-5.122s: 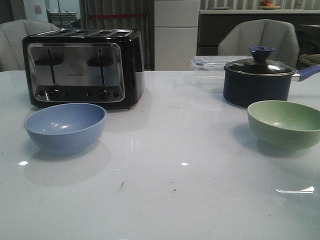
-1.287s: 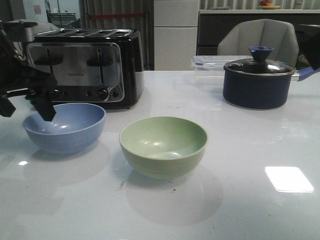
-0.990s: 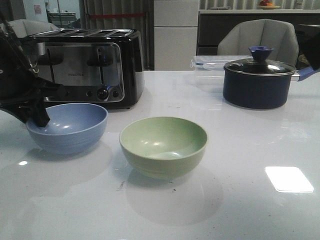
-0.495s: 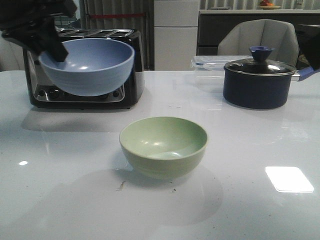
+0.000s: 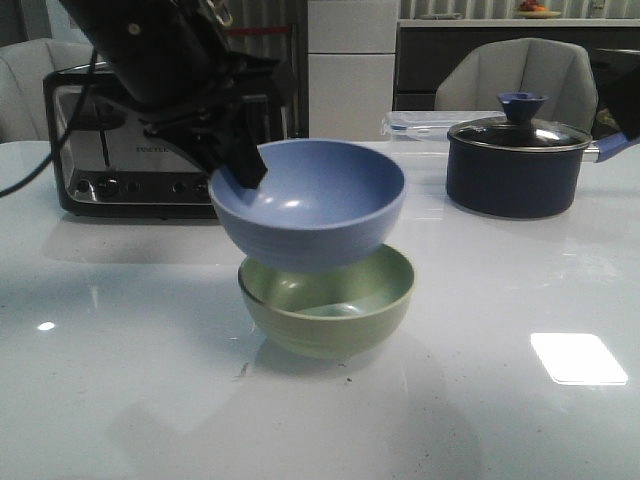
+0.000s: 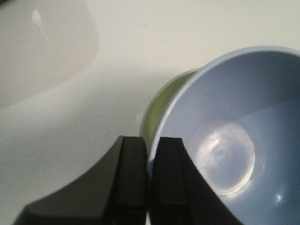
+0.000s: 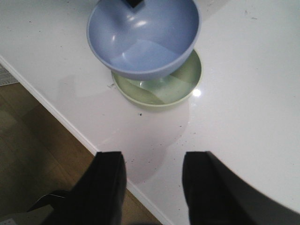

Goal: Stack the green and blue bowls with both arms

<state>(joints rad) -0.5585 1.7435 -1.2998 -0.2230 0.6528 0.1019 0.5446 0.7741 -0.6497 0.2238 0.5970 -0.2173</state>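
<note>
Two bowls occupy the centre of the white table, one above the other. Largest item: the black and steel toaster, at the far left of the table, partly hidden by the left arm. Next: the dark navy lidded pot, far right, with a clear lidded container just behind it. The blue bowl is held in the air directly over the green bowl, its base lowered within the green rim; contact between them cannot be confirmed. The green bowl rests upright on the table. The left hand is clenched on the blue bowl's rim, one finger inside and one outside. The right hand is released, fingers spread apart, positioned above the table's near edge, well apart from both bowls.
</note>
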